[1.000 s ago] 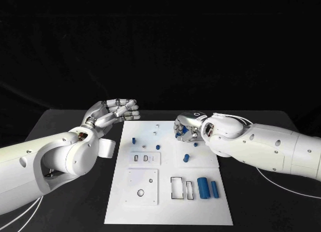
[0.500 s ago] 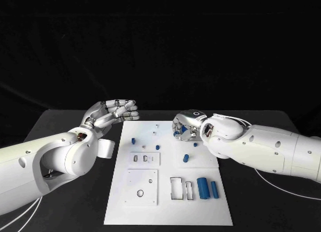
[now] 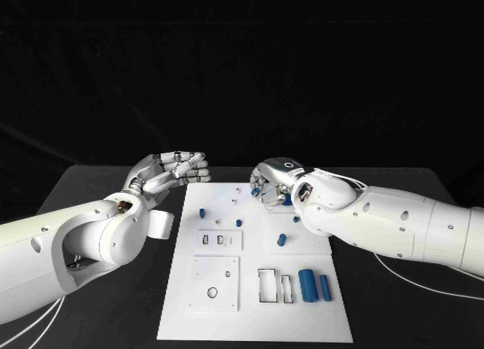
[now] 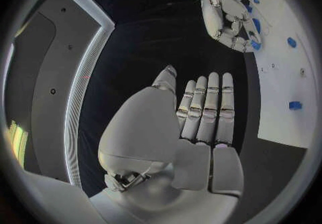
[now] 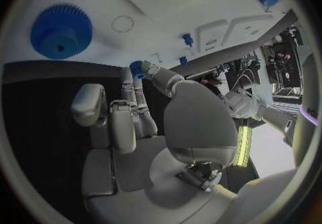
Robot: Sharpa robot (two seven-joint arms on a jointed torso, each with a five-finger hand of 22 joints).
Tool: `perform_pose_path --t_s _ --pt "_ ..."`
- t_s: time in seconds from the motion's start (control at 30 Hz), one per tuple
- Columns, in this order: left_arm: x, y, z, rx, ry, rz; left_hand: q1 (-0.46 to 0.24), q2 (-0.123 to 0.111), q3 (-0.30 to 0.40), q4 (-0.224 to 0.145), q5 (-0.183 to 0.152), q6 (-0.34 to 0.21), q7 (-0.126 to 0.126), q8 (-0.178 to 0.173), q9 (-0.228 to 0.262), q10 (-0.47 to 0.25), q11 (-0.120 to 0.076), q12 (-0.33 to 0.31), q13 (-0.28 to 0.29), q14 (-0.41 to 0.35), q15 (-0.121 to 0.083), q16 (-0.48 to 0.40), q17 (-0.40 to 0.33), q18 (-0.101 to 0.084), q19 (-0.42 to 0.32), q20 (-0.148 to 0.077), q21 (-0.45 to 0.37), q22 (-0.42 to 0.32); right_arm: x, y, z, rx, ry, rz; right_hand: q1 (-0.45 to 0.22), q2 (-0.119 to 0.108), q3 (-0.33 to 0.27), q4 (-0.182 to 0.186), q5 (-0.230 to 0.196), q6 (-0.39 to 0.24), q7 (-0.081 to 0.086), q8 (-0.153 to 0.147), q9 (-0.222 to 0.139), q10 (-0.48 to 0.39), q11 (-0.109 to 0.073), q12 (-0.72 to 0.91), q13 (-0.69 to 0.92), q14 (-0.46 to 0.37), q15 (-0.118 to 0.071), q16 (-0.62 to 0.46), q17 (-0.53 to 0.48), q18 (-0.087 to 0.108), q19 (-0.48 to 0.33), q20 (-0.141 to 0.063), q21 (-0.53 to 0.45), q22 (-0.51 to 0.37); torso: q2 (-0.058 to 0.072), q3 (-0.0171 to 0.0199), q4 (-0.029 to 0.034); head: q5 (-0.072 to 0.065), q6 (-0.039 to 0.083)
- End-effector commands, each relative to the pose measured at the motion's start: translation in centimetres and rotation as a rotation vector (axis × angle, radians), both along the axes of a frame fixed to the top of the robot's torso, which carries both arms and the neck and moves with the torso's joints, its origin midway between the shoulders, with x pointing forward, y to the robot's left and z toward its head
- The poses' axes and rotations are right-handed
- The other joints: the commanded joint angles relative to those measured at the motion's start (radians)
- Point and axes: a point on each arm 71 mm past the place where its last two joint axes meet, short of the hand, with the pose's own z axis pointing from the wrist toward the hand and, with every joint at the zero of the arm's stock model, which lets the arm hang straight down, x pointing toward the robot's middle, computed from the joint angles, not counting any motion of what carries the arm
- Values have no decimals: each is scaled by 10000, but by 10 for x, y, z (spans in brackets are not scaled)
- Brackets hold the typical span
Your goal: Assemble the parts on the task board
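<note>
The task board (image 3: 258, 291) lies in the middle of the black counter (image 3: 105, 182), and most of the blue parts are seen loose on it, so the assembly is judged to be at an early stage. Two blue cylinders (image 3: 313, 283) lie side by side near the board's near right corner, next to open rectangular slots (image 3: 273, 283) that are not yet filled. Smaller blue pieces (image 3: 239, 222) are scattered about the board's middle, and a blue gear (image 5: 61, 31) is seen lying flat on the board in the right wrist view.

The right hand (image 3: 271, 182) is held over the far end of the board, and a small blue piece (image 5: 137, 68) is seen at its fingertips; it appears to be pinched there, though the grip itself is partly hidden. The left hand (image 3: 170, 171) is held above the counter just beside the board's far left corner, its fingers curled in loosely with nothing in them.

Nearly everything is judged still to be done: the held piece remains to be seated, and the cylinders and the gear remain to be placed.
</note>
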Motion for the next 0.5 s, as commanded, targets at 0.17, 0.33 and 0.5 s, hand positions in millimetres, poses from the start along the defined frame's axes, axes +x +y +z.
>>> perform_pose_path --t_s 0.17,0.33,0.5 --pt "0 -4 2 -83 -80 -186 31 -27 9 26 -56 -46 31 -43 10 -55 30 -60 10 -59 11 -46 16 90 1 48 -59 -16 4 9 3 159 -324 -31 240 145 95 48 10 -64 -2 45 536 83 -71 -66 0 636 -38 78 288 -195 -17 -41 66 24 47 -4 30 70 67" --pt "0 -6 3 -90 -102 -208 31 -27 9 26 -56 -46 31 -43 10 -55 30 -60 10 -59 11 -46 16 90 1 48 -59 -16 6 16 3 150 -284 35 227 117 114 60 4 -90 2 34 550 64 -64 -87 5 634 -31 81 283 -195 -21 -35 69 31 79 -45 77 32 65" --pt "0 -7 4 -101 -127 -236 38 -29 6 20 -69 -50 34 -47 10 -64 36 -70 10 -77 17 -61 19 90 1 52 -64 -21 9 21 2 115 -276 44 222 92 142 70 7 -121 10 19 562 40 -56 -111 10 634 -24 87 286 -196 -24 -28 74 43 97 -44 86 46 70"
